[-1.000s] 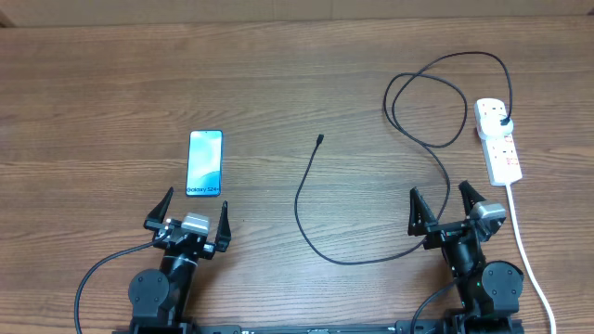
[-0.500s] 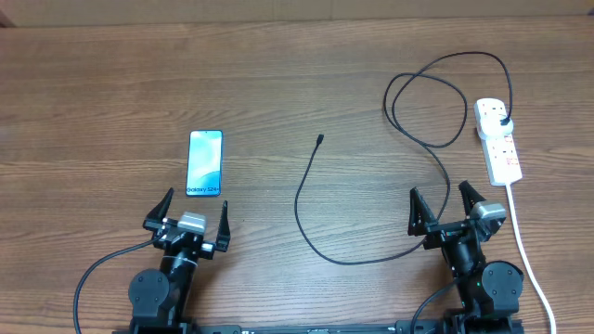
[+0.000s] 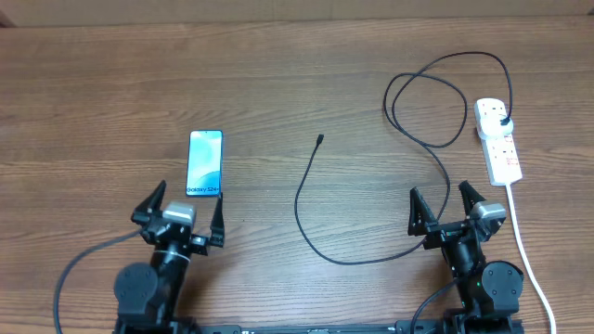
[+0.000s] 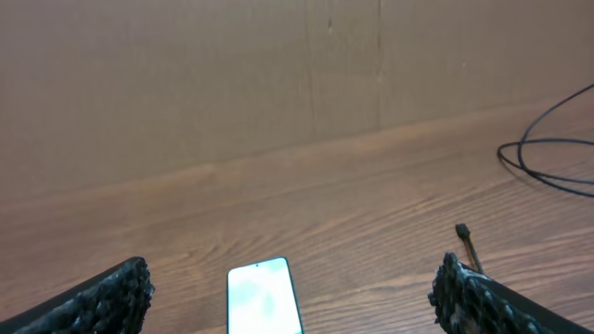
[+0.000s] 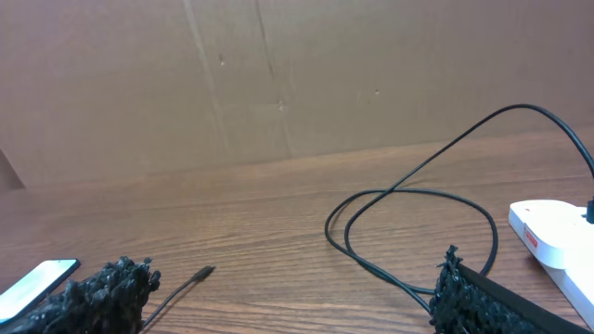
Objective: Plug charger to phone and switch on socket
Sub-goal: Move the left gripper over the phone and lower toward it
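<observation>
The phone (image 3: 205,163) lies flat, screen up, left of the table's middle; it also shows in the left wrist view (image 4: 264,299). My left gripper (image 3: 190,193) stands open just short of its near end, with nothing between the fingers. The charger (image 3: 299,199) is a thin black cable. Its free connector tip (image 3: 319,140) lies mid-table. Its black plug (image 3: 502,121) sits in the white socket (image 3: 497,139) at the far right. My right gripper (image 3: 438,190) is open and empty, with the cable passing close beside it.
The socket's thick white cord (image 3: 524,246) runs down the right side past my right arm. The charger cable makes a wide loop (image 3: 436,102) left of the socket. A cardboard wall (image 5: 278,74) backs the table.
My left gripper has shifted slightly left and turned a little, near the phone's lower end. The right arm, the cable and the phone have not moved.
</observation>
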Available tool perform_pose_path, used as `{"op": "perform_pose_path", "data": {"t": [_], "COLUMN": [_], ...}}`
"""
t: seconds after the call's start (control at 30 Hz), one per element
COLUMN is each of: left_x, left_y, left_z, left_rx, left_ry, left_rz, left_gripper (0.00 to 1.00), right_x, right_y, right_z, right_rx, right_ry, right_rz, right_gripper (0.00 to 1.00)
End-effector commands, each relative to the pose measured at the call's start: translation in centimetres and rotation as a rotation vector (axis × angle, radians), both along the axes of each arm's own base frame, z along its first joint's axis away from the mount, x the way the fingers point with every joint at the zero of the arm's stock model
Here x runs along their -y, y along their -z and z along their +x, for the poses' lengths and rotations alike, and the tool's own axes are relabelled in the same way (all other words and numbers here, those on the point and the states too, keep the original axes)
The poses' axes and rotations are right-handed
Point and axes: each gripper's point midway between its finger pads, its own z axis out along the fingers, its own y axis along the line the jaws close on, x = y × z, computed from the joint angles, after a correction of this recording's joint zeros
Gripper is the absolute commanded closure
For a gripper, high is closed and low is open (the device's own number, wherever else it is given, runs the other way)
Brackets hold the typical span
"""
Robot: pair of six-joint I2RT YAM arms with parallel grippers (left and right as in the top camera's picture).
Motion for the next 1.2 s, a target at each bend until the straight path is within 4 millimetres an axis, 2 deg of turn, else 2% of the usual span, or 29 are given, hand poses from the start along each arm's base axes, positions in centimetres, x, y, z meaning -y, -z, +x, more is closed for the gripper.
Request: {"op": "perform_pose_path", "data": {"t": [0.0,0.3,0.6,0.93,1.17], "left_x": [0.1,0.6,0.8,2.4,2.5], "left_y": [-2.8,-5.8,-6.8,-5.8,-2.8], "left_z": [0.4,3.1,6.3,9.9,11.4], "left_rx": [-0.005,-0.21,-0.501,-0.864,-1.017], "left_ry": [0.004,0.026,0.029,0.098,0.096], "left_rz": [-0.019,-0.016,-0.01,-0.044,-0.049], "left_gripper": [0.0,0.0,0.01,0.01,0.0], "right_x": [0.1,0.1,0.1,0.1,0.1], "right_y": [0.2,0.2,0.2,0.2,0.2], "right_z": [0.0,0.0,0.0,0.0,0.0], "right_rx": [0.005,0.004,0.004,0.004,0.005], "right_ry": [0.008,0.008,0.008,0.008,0.008], "right_rz": [-0.004,-0.004,-0.004,-0.004,-0.004], "right_gripper": [0.0,0.0,0.0,0.0,0.0]}}
